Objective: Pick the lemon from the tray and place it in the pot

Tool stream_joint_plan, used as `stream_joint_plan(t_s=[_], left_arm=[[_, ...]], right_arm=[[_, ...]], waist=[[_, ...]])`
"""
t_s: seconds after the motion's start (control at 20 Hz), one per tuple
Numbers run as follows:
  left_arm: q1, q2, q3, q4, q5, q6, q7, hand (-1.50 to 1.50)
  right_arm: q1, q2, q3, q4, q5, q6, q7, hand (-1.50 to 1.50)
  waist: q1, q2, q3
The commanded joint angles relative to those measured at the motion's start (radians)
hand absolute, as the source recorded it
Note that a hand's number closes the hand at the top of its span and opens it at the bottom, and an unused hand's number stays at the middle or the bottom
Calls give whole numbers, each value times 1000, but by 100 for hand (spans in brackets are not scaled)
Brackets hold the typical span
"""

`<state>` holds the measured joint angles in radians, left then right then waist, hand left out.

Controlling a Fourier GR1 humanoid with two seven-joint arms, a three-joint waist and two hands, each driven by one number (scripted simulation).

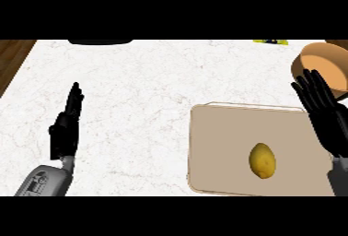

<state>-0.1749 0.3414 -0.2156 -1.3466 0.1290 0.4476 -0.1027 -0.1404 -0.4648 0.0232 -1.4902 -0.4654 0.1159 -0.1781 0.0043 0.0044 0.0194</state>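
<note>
in the head view, the lemon is seen lying alone on the tray, toward its right half, untouched, so the pick is judged not yet begun. the pot is set just beyond the tray's far right corner, a short carry away. the right hand is held open, fingers straight, nothing grasped, over the tray's right edge near the pot. the left hand is held open and empty above the counter, well apart.

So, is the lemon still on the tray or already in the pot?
On the tray: the lemon lies on the tray, apart from the pot and both open hands.
</note>
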Motion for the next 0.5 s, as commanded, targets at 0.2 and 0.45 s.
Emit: stream_joint_plan(t_s=[0.2,0.45], left_arm=[[-89,37,86,-132,105,-97,27,0],[-110,8,104,-165,187,-141,73,0]], right_arm=[[-11,-173,-230,166,-322,464,-108,150],[99,-254,-258,335,122,281,-356,-150]], waist=[[-3,-2,-15],[3,4,-15]])
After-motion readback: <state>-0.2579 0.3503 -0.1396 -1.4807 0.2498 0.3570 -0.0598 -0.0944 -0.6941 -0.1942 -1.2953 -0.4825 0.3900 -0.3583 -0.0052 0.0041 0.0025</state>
